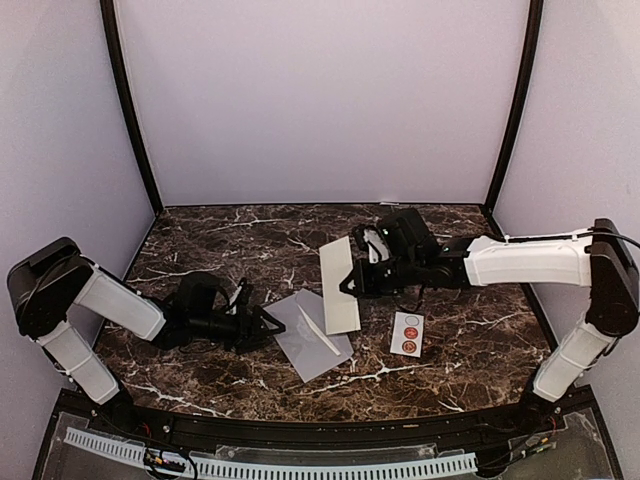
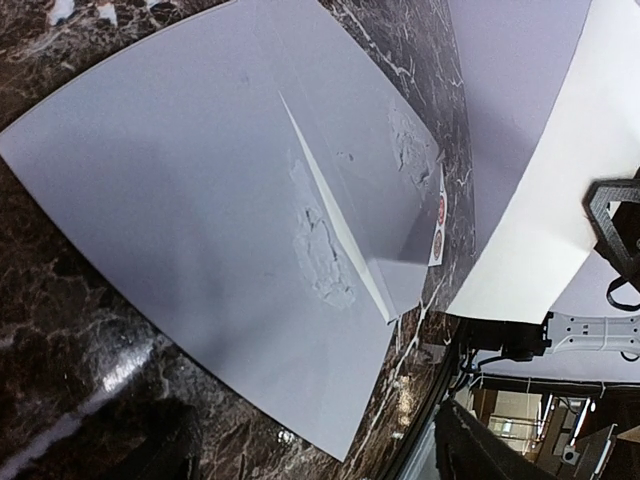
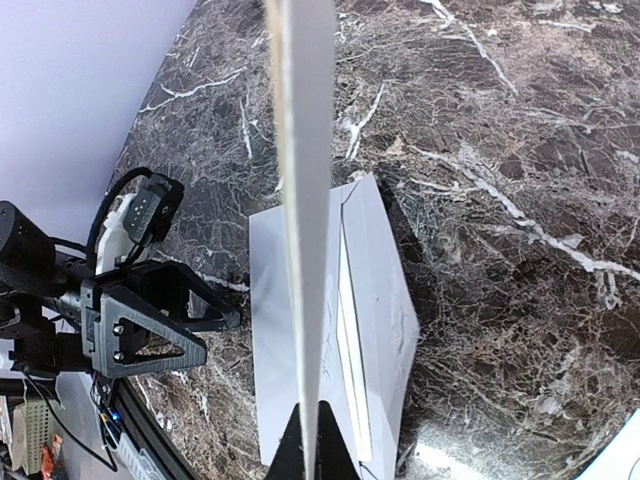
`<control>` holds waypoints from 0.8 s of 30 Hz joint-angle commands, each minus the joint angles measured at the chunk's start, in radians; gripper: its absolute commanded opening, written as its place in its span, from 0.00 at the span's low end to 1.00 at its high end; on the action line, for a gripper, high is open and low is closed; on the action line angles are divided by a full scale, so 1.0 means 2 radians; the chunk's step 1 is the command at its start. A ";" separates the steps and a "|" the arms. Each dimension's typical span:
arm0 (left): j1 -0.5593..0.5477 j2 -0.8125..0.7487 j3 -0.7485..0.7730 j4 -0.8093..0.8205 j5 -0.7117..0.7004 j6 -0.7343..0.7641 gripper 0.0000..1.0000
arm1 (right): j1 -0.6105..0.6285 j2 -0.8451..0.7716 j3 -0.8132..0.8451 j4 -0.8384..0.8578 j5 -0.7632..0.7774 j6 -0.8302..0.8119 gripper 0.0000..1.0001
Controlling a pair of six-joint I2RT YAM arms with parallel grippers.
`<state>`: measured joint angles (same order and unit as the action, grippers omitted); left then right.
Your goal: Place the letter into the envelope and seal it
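Observation:
The grey-lavender envelope [image 1: 312,338] lies flat on the marble table [image 1: 220,250], its flap [image 2: 345,225] lifted a little along a crease. My left gripper [image 1: 268,325] is low at the envelope's left edge, jaws open; in its wrist view the envelope [image 2: 190,190] fills the frame and its near corner lies between the dark fingers [image 2: 490,450]. My right gripper [image 1: 356,278] is shut on the white letter [image 1: 338,285], held just above the envelope's far end. In the right wrist view the letter [image 3: 305,180] shows edge-on, pinched at the fingertips [image 3: 345,455], with the envelope [image 3: 375,320] beneath it.
A small white sticker strip [image 1: 407,333] with round red seals lies right of the envelope and shows past it in the left wrist view as the sticker strip [image 2: 438,225]. A black rail runs along the near table edge [image 1: 320,432]. Lavender walls enclose the back and sides.

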<state>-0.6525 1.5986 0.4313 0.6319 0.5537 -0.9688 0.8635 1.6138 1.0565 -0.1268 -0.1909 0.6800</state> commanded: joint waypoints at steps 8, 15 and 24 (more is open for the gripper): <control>0.001 0.016 0.015 -0.043 0.002 0.015 0.79 | 0.009 0.011 0.048 -0.091 0.024 -0.072 0.00; 0.001 0.015 0.017 -0.054 0.005 0.016 0.78 | 0.006 0.054 0.078 -0.115 0.033 -0.076 0.00; 0.000 0.017 0.015 -0.061 0.020 0.014 0.75 | -0.004 0.092 0.087 -0.135 0.026 -0.075 0.00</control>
<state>-0.6525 1.6161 0.4664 0.5858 0.5705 -0.9501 0.8673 1.7695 1.2003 -0.3702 -0.1379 0.5426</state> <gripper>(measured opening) 0.751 0.004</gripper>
